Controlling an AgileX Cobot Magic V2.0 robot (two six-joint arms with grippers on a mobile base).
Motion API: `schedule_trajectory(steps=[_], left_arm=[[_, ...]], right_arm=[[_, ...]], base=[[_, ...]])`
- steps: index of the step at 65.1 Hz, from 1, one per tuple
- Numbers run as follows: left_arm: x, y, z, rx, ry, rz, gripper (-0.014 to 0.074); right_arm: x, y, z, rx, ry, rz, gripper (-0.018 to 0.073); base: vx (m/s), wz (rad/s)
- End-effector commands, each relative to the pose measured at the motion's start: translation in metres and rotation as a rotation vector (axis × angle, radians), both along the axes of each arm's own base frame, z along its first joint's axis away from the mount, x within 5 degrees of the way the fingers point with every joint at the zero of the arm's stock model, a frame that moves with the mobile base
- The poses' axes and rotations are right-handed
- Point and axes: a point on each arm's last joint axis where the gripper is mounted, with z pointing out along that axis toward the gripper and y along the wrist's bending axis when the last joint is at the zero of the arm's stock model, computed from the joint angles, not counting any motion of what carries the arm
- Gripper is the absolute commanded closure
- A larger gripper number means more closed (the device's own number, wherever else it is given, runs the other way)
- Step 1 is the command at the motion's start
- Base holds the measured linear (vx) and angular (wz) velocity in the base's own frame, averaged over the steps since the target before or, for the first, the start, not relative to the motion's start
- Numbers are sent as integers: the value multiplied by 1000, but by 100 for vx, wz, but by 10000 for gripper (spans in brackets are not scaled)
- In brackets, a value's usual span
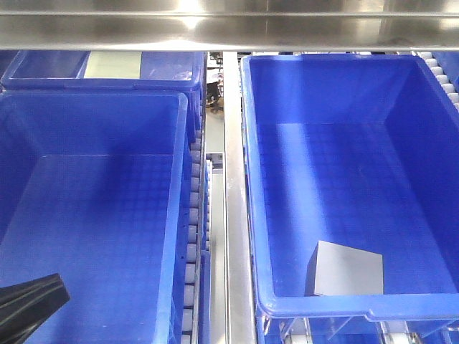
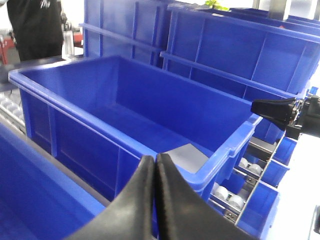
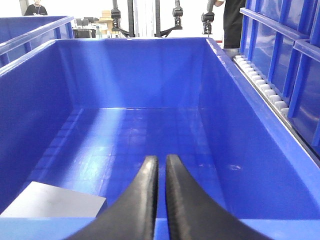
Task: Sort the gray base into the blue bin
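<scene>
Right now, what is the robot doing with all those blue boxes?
It is sorting. The gray base already lies inside the blue bin on the right, near its front wall. Neither pincer holds anything: the left pincer and the right pincer both look shut and empty, the left above a bin and the right in front of the right bin.

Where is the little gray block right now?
In the front view the gray base lies inside the right-hand blue bin, on its floor against the near wall, close to the front-left corner.

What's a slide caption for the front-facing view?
Gray base resting in the near corner of the right blue bin; a second bin beside it sits empty.
</scene>
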Motion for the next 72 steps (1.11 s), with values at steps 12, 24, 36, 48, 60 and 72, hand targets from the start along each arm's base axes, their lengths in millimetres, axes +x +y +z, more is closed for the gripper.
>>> schedule_trajectory(steps=[12, 24, 36, 48, 60, 72], left_arm=[[-1, 0, 16, -63, -88, -6, 602], [2, 3, 17, -60, -95, 33, 602], [-2, 36, 19, -91, -119, 303, 602], [-26, 67, 17, -82, -198, 634, 602], [-46, 77, 11, -26, -242, 893, 602], [-37, 78, -6, -12, -209, 957, 602]], right_arm=[[-1, 0, 7, -12, -81, -3, 564], [-1, 0, 7, -12, -81, -3, 564], [-1, 0, 7, -12, -81, -3, 564], [-1, 0, 7, -12, -81, -3, 564], [-1, 0, 7, -12, -81, -3, 564], [-1, 0, 7, -12, -81, -3, 564]], base=[[0, 0], [0, 0], [0, 0], [0, 0], [0, 0], [0, 0]])
